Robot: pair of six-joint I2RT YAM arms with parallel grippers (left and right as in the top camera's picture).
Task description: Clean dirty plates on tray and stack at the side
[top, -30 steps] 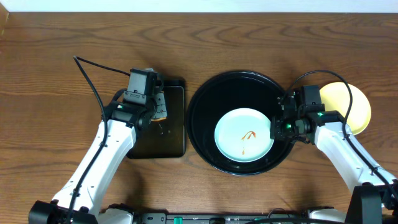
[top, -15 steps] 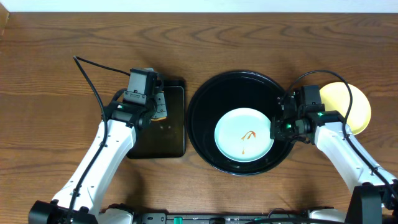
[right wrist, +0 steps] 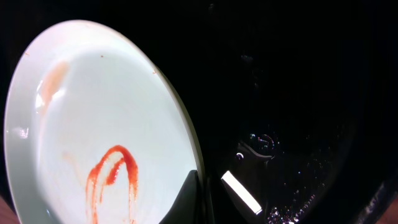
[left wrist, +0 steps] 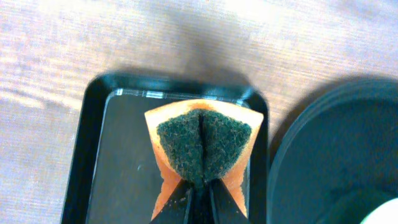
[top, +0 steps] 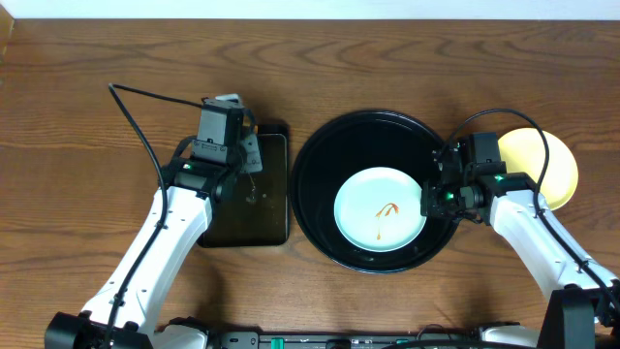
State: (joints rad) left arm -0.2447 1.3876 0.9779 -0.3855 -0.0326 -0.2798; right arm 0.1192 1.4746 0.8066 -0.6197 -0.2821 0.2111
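So the mint plate (top: 378, 208) sits inside the big round black tray (top: 312, 165), toward the tray's front-right part, lying flat. It has an orange-red sauce squiggle (top: 387, 211) a bit right of its middle. In the right wrist view there's also a faint pale smear near the rim, further from the fingers.

The right end effector (top: 427, 202) is right at that plate's right edge. Up close, one finger comes over the top of the rim and the other goes under it, so it's clamped on the plate's rim (there's barely any gap to see, just the plate edge between them). The squiggle is near the fingers but not touching them.

The yellow plate (top: 560, 167) is out of the tray, on the desk (top: 97, 58) just beside the tray's right side. It's partly hidden under the right arm.

On the other side, the left end effector (left wrist: 200, 200) is pinched shut on a sponge (left wrist: 202, 146). The sponge is orange with a dark green scrub face and is folded into a crease. It hangs over the back end of the small rectangular tray (top: 262, 218), just left of the round one and well apart from the mint plate.
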